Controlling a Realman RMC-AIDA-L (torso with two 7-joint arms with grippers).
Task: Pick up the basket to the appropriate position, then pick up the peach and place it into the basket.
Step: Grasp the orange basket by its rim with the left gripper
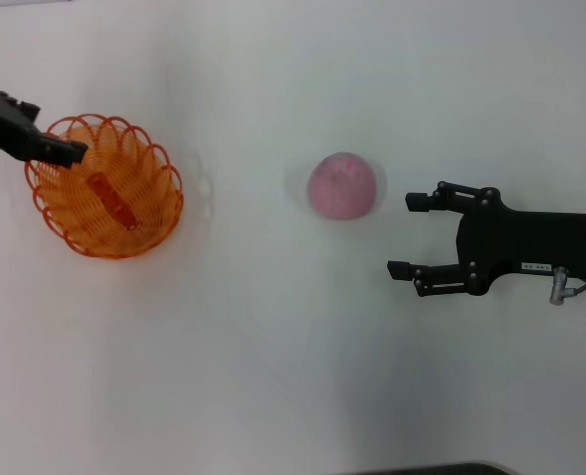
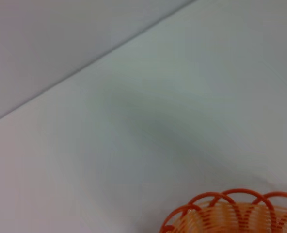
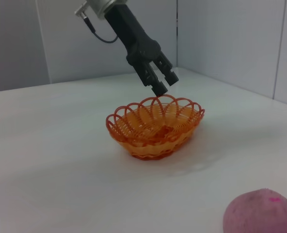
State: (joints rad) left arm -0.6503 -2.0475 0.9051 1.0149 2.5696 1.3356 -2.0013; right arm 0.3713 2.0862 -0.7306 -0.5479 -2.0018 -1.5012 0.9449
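The orange wire basket (image 1: 105,188) stands at the left of the white table, and it also shows in the right wrist view (image 3: 154,127) and at the edge of the left wrist view (image 2: 235,213). My left gripper (image 1: 67,150) reaches in from the left and is open above the basket's scalloped rim on its far-left side (image 3: 159,88). The pink peach (image 1: 344,185) lies in the middle of the table, apart from the basket, with its near part in the right wrist view (image 3: 262,213). My right gripper (image 1: 403,235) is open just right of the peach, pointing at it without touching it.
A small flat orange-red piece (image 1: 112,202) lies inside the basket. The white table (image 1: 273,346) meets a grey wall (image 3: 231,43) behind the basket. A dark edge (image 1: 422,469) shows at the table's front.
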